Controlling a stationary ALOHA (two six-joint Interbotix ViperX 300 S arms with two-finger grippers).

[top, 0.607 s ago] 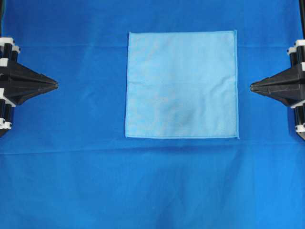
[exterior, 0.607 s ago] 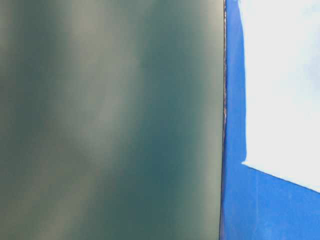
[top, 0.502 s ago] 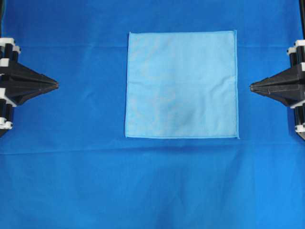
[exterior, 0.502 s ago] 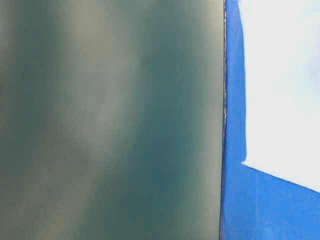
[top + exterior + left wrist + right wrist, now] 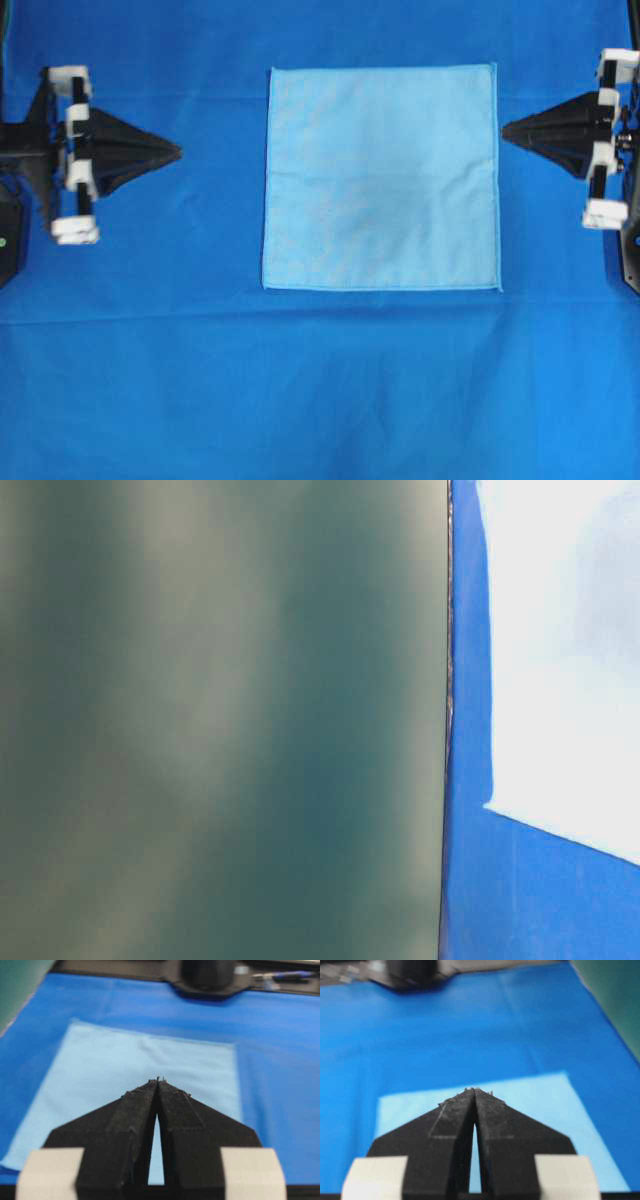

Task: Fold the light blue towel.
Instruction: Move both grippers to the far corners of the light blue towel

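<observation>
Both pincers, left (image 5: pixel 178 151) and right (image 5: pixel 504 129), pinched together empty, flank the flat light blue towel (image 5: pixel 381 178).

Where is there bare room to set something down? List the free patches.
The widest bare stretch of table cloth lies below the light blue towel. Narrower strips flank the towel: a broad one toward the left gripper, a narrower one on the right gripper's side. A thin band runs above the towel.
</observation>
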